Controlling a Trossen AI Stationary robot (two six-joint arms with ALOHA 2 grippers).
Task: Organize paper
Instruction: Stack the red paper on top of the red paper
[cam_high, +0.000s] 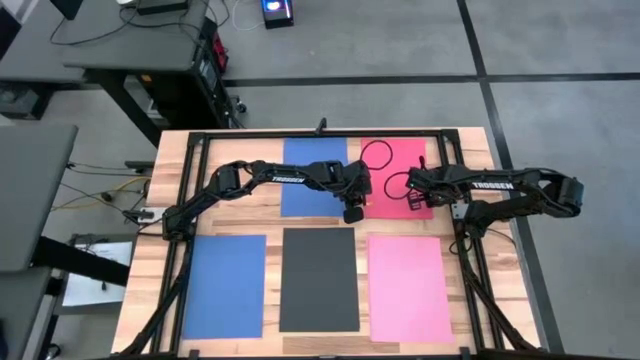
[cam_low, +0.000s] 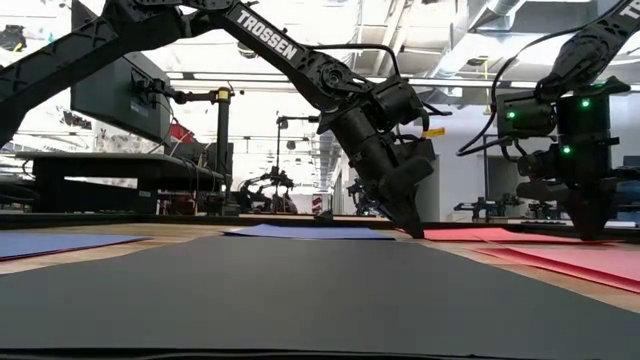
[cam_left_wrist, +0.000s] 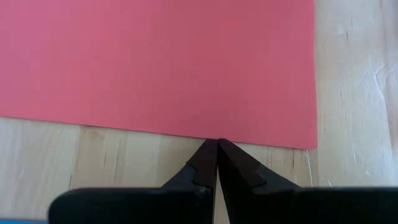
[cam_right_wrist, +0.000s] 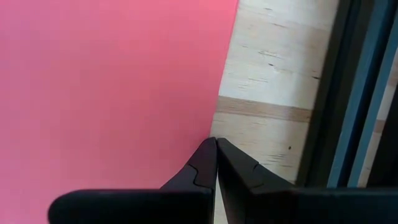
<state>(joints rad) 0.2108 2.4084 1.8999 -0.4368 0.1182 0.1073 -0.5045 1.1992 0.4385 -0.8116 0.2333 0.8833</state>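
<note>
While both arms reach over the red sheet (cam_high: 392, 160) at the table's (cam_high: 140, 260) far side, we see the left gripper (cam_left_wrist: 217, 144) clenched with nothing in it, tips at that sheet's left edge. The right gripper (cam_right_wrist: 216, 142) is clenched too and bare, tips at the red sheet's side edge. Beside the red sheet lies a blue sheet (cam_high: 300, 160). Nearer than it lie another blue sheet (cam_high: 224, 285), a black sheet (cam_high: 319, 279) and a pink sheet (cam_high: 409, 287), apart.
</note>
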